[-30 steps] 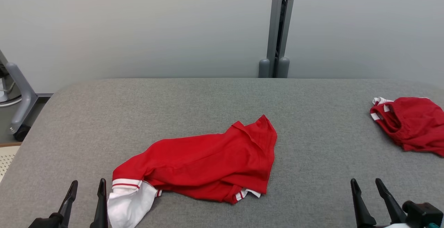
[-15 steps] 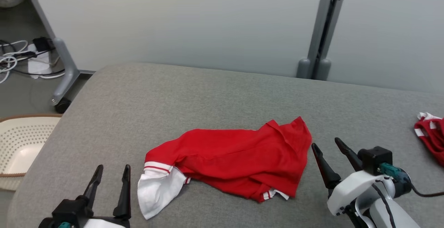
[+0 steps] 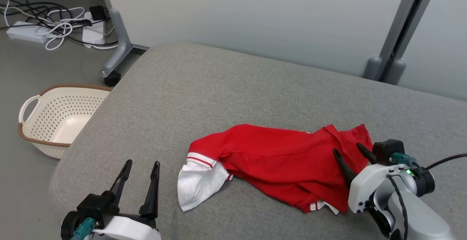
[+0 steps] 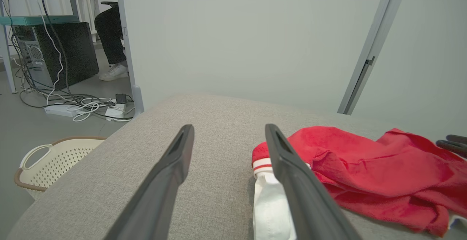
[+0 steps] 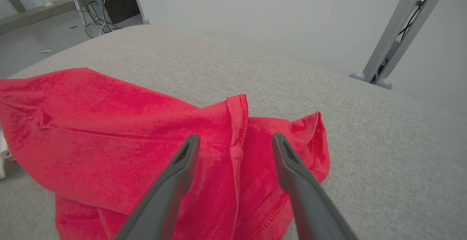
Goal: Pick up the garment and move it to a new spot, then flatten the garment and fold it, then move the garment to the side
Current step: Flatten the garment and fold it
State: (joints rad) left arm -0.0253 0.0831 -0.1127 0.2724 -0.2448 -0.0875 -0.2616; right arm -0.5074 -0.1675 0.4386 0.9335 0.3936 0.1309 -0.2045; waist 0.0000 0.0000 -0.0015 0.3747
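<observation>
Garment (image 3: 284,159): crumpled on worktop (image 3: 226,86), not yet lifted.
Right fingers (image 3: 343,167): spread, empty, over garment's right edge, likely lined up for first pinch.
Left fingers (image 3: 151,189): released, empty, near garment's white end.

My left gripper (image 3: 143,163) sits low on my left, jaws spread wide, pointing forward. My right gripper (image 3: 347,148) is spread just as wide and angles inward from my right.
</observation>
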